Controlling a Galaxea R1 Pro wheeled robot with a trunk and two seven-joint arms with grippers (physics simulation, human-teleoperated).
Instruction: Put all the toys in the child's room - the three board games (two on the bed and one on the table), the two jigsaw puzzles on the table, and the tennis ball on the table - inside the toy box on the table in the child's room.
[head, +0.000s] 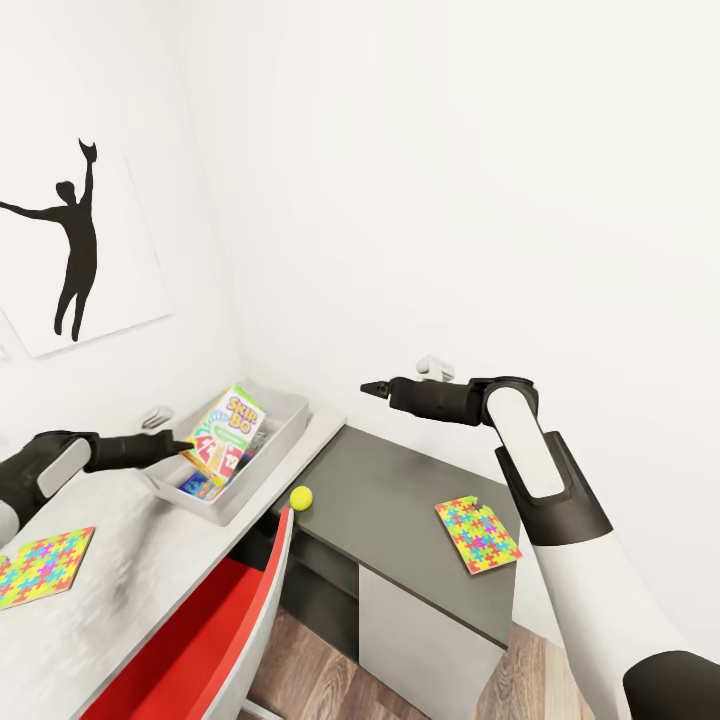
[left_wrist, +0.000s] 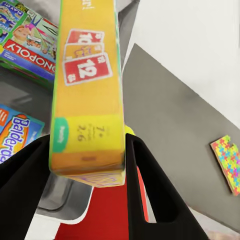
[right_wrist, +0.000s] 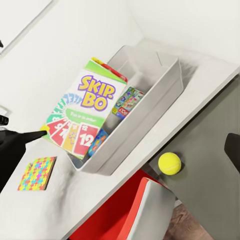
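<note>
The left gripper (left_wrist: 87, 172) was clenched on the bottom edge of the SKIP-BO box (head: 224, 432), held tilted over the toy box (head: 283, 440), a light, stiff, probably smooth card box, best pinched across its thin edge; whether the right gripper (head: 372, 387) was released or clenched I could not tell.

**Bright, Even Simulator Light**

Bright and flat throughout, white walls (head: 450, 180) nearly blown out. Soft, faint shadows under the toy box (head: 262, 470) and tennis ball (head: 301, 497). Slightly soft on the SKIP-BO box (left_wrist: 87, 90) close to the left wrist lens. Wide-angle stretch toward head-view edges.
</note>
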